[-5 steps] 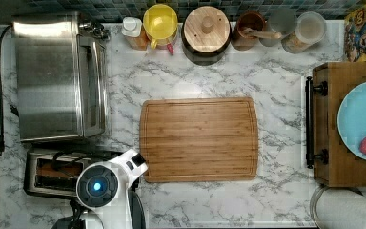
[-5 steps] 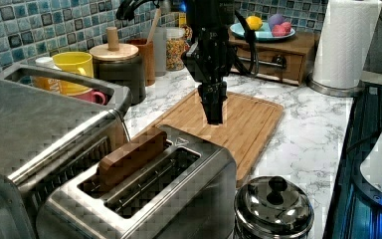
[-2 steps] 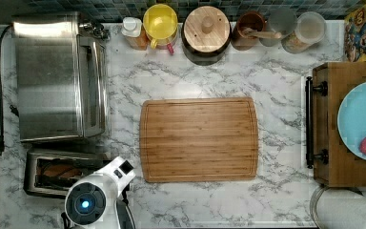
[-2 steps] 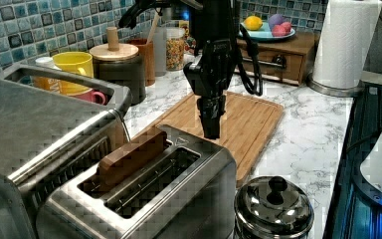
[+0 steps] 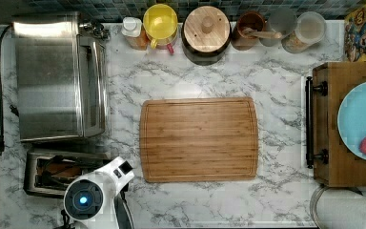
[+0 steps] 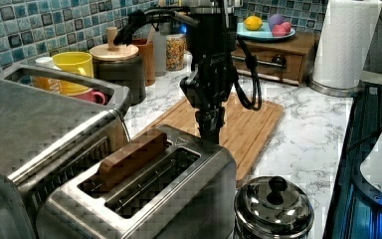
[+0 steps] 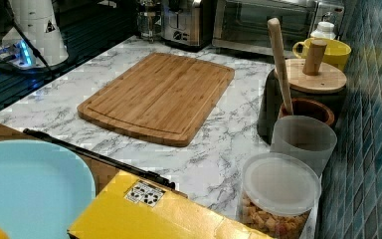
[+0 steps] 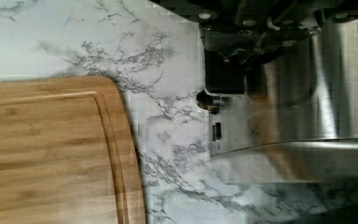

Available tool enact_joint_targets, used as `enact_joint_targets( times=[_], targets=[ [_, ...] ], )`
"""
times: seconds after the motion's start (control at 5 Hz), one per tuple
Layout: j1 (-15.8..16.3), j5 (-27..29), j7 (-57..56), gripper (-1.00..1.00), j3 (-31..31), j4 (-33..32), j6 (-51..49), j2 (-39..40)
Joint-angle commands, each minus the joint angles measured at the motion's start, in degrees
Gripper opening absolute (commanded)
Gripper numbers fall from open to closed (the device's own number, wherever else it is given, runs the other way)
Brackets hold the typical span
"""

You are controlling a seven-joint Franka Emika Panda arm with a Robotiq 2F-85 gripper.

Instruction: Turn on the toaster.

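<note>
Marble counter (image 5: 286, 71) spreading white and grey under blue wall tiles, carrying one bamboo cutting board (image 5: 199, 139) at frame centre of the top view. One small steel toaster (image 6: 144, 194) sitting at lower left of the left view, partly cut off by the frame edge, two long slots counted on top, one brown slice (image 6: 129, 155) standing in the far slot. Same toaster lying at lower left of the top view, its near end covered by the white arm. Gripper (image 6: 210, 130) hanging dark and upright just behind the toaster's far end in the left view, fingertips hidden by the steel body; open or closed, cannot tell. Lever and knob showing in the wrist view as dark shapes, hard to make out. One big toaster oven (image 5: 57, 76) filling upper left of the top view. One paper towel roll (image 6: 345, 45) rising at upper right of the left view, top cropped.
</note>
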Motion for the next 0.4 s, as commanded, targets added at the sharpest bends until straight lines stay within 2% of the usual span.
enact_joint_targets(
  times=[0.2, 0.4],
  targets=[
    [-2.4, 0.4, 1.2, -1.0, -1.5, -0.3, 3.3, 2.3],
    [-2.4, -1.4, 2.6, -1.0, -0.7, -0.3, 4.3, 5.0]
  ],
)
